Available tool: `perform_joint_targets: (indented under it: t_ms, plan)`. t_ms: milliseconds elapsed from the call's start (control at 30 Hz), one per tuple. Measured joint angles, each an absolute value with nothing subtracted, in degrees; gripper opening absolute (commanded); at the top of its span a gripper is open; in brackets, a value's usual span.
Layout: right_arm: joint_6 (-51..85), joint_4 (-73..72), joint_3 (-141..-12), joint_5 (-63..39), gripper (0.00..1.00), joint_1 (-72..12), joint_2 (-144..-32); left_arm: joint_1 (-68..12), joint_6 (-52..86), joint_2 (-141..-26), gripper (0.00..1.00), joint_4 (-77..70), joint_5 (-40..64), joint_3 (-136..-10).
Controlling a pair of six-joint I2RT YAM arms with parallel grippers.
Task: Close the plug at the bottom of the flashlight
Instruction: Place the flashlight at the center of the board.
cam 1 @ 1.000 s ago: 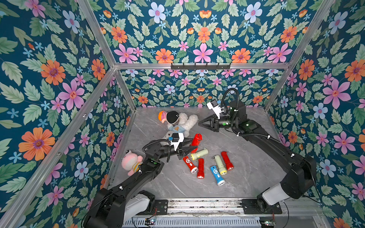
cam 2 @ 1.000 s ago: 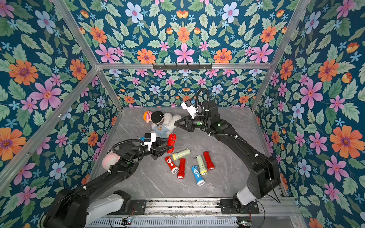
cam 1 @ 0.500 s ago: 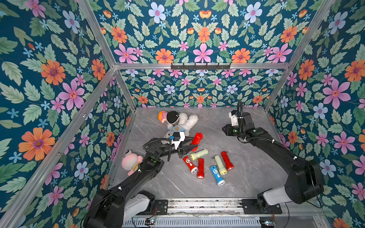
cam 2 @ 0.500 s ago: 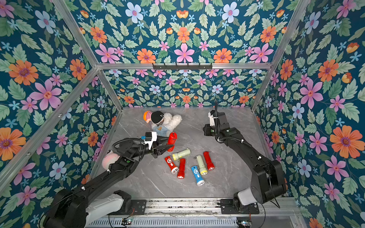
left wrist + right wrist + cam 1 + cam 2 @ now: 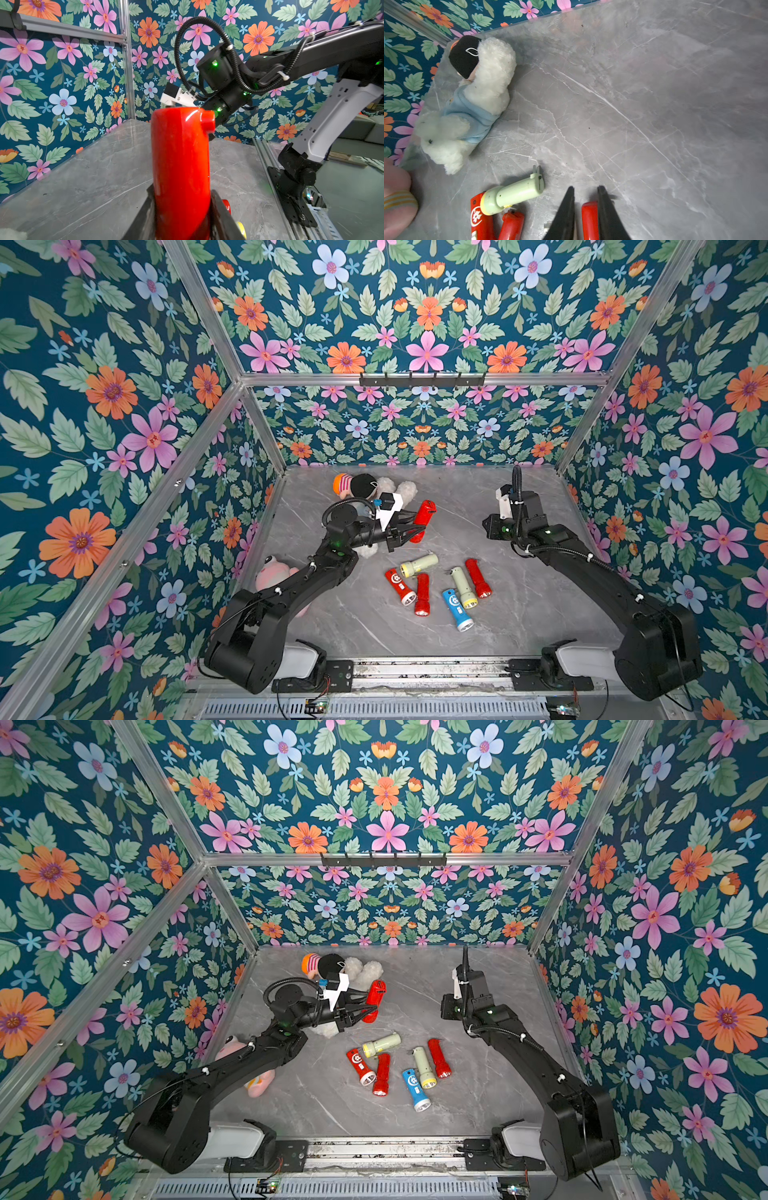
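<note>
My left gripper [image 5: 409,527] [image 5: 360,1011] [image 5: 180,189] is shut on a red flashlight [image 5: 424,514] [image 5: 375,997] [image 5: 180,158], held above the table by its lower body. The flashlight's plug end [image 5: 185,113] points away from the gripper, and a stubby red tab [image 5: 207,121] sticks out at its side. I cannot tell whether the plug is pressed in. My right gripper [image 5: 492,527] [image 5: 449,1007] [image 5: 585,188] hangs apart to the right and points down at the table. It is open by a narrow gap and holds nothing.
Several flashlights lie mid-table: red [image 5: 400,587], pale green [image 5: 419,565], blue [image 5: 457,609] and another red [image 5: 478,584]. A white plush toy [image 5: 365,489] lies behind the left gripper and a pink plush [image 5: 272,576] by the left arm. Floral walls enclose the table [image 5: 519,605].
The right arm has drawn back from the held flashlight to the right and turned its gripper down toward the table. The left gripper keeps the red flashlight, shifted only slightly.
</note>
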State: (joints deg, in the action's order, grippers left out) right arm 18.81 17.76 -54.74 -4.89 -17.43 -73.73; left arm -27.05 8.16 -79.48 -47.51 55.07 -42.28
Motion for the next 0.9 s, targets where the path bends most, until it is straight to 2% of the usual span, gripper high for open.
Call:
perform_joint_targets:
  t_ms: [133, 367, 633, 900]
  plan:
    - [18.11, 18.13, -53.06, -2.31, 0.22, -17.10, -71.44, -27.22, 12.47, -83.57, 0.00, -44.69, 47.72, -46.44]
    - [17.74, 18.15, -52.14, 0.45, 0.21, -17.04, -70.63, -28.18, 19.03, -95.24, 0.00, -24.91, 33.32, -65.43]
    - [17.61, 18.13, -52.21, 0.64, 0.20, -16.97, -70.83, -37.08, 22.24, -105.03, 0.00, -6.70, 22.31, -79.70]
    - [17.80, 18.20, -51.72, 2.55, 0.20, -16.93, -68.55, -41.76, 29.12, -110.76, 0.00, 2.92, 11.44, -86.06]
